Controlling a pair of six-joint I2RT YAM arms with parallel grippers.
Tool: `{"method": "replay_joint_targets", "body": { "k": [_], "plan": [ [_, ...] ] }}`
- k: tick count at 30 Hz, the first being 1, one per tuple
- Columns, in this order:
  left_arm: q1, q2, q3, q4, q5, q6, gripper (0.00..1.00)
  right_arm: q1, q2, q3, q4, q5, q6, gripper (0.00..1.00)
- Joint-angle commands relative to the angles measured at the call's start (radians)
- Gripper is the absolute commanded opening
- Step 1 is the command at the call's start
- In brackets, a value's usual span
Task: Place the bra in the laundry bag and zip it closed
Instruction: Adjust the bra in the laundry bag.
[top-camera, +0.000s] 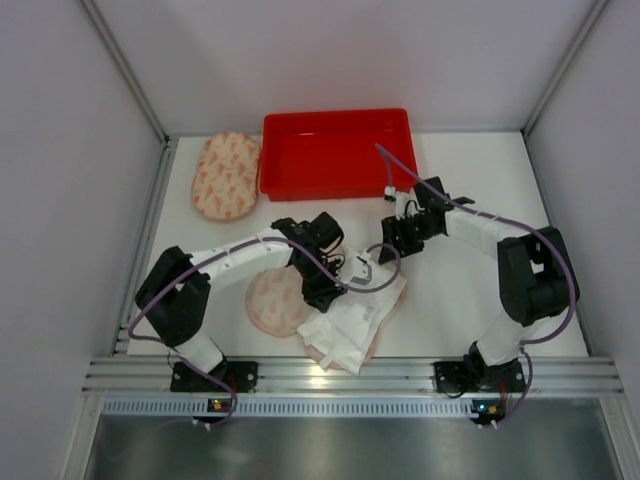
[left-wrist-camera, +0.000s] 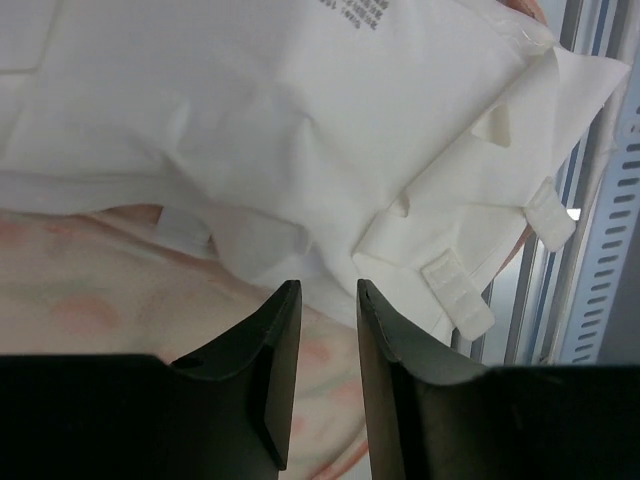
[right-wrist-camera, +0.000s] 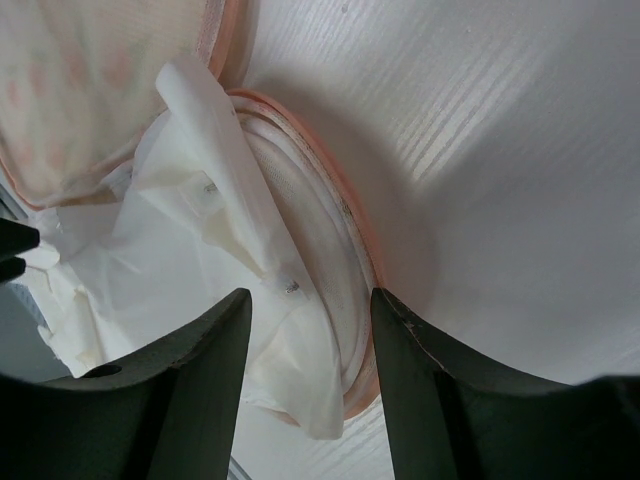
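The white table (top-camera: 450, 290) carries the bra (top-camera: 350, 325) near its front edge, between my two arms, heaped over the open pink laundry bag (top-camera: 275, 300) — its long axis slants from the near edge toward the far right. My left claw (top-camera: 335, 283) hangs over its far-left side, jaws a little apart and pinching nothing. My right claw (top-camera: 392, 240), spread and empty, sits beyond the far end — so the left is nearer.

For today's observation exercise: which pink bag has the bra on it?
The near bag, under the white bra; the far bag beside the red bin lies bare.
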Motion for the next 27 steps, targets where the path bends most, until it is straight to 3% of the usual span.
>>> {"method": "replay_joint_targets", "body": {
  "k": [1, 7, 11, 17, 23, 25, 27],
  "plan": [
    [0.039, -0.128, 0.025, 0.022, 0.003, -0.056, 0.35, -0.009, -0.01, -0.015, 0.002, -0.016, -0.017, 0.52],
    [0.005, -0.282, -0.105, 0.022, -0.035, 0.013, 0.39, -0.012, -0.022, -0.029, -0.001, -0.016, -0.026, 0.52],
    [-0.115, -0.303, -0.141, 0.036, -0.078, 0.027, 0.41, -0.014, -0.02, -0.038, 0.005, -0.014, -0.024, 0.51],
    [-0.326, -0.265, -0.148, 0.057, -0.137, -0.161, 0.39, -0.018, -0.019, -0.026, -0.004, -0.006, -0.015, 0.51],
    [-0.418, -0.283, -0.187, 0.062, -0.19, -0.26, 0.4, -0.02, -0.017, -0.027, 0.001, 0.0, -0.008, 0.51],
    [-0.468, -0.317, -0.237, 0.094, -0.224, -0.252, 0.43, -0.02, -0.017, -0.027, -0.002, 0.001, -0.009, 0.51],
    [-0.531, -0.447, -0.356, 0.178, -0.349, -0.24, 0.53, -0.021, -0.019, -0.029, -0.004, 0.001, -0.011, 0.51]
  ]
}}
